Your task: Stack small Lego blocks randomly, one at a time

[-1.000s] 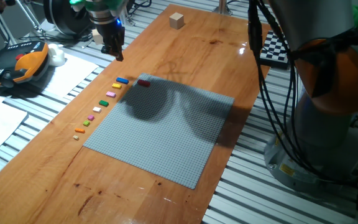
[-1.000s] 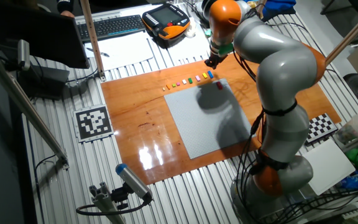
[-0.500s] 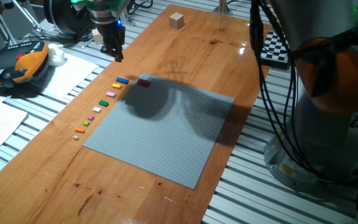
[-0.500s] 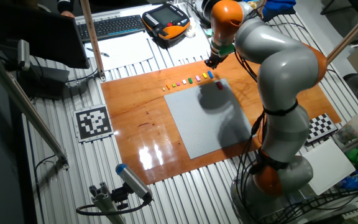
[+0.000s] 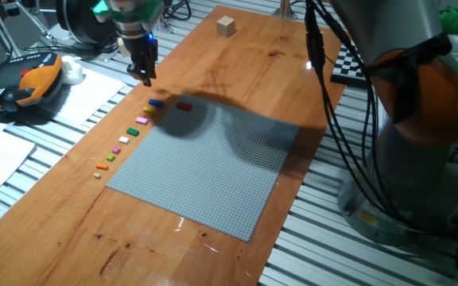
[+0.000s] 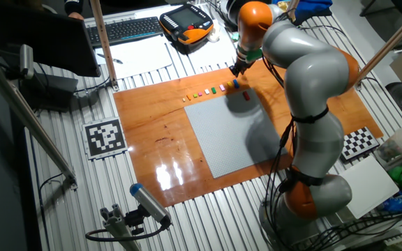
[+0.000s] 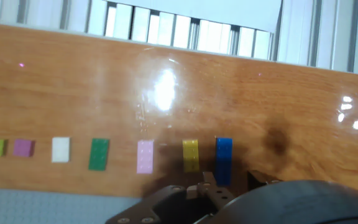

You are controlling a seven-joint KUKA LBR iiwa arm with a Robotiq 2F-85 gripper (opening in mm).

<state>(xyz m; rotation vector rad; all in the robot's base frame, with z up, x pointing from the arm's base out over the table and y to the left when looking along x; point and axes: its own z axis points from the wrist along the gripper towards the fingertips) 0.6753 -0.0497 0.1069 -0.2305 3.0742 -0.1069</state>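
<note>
Several small Lego blocks lie in a row on the wooden table beside the grey baseplate (image 5: pixel 213 167): blue (image 5: pixel 157 102), yellow (image 5: pixel 149 110), pink (image 5: pixel 141 120), green (image 5: pixel 133 132), white (image 5: pixel 124 140) and smaller ones down to orange (image 5: pixel 101 167). A red block (image 5: pixel 184 105) sits on the baseplate's far corner. My gripper (image 5: pixel 145 76) hangs above the table just beyond the blue block, holding nothing. In the hand view the blue block (image 7: pixel 224 158) lies just ahead of my gripper (image 7: pixel 229 182), whose jaws stand a little apart. The row (image 6: pixel 215 89) also shows in the other fixed view, with the gripper (image 6: pixel 234 70) beside it.
A wooden cube (image 5: pixel 227 26) stands at the table's far end. A teach pendant (image 5: pixel 22 79) and papers lie left of the table. A checkerboard (image 5: pixel 348 59) lies at the right edge. The robot base (image 5: pixel 420 159) and cables stand to the right.
My gripper has shifted a little left and down towards the blue end of the row. The arm's shadow on the baseplate has moved with it. The blocks have not moved.
</note>
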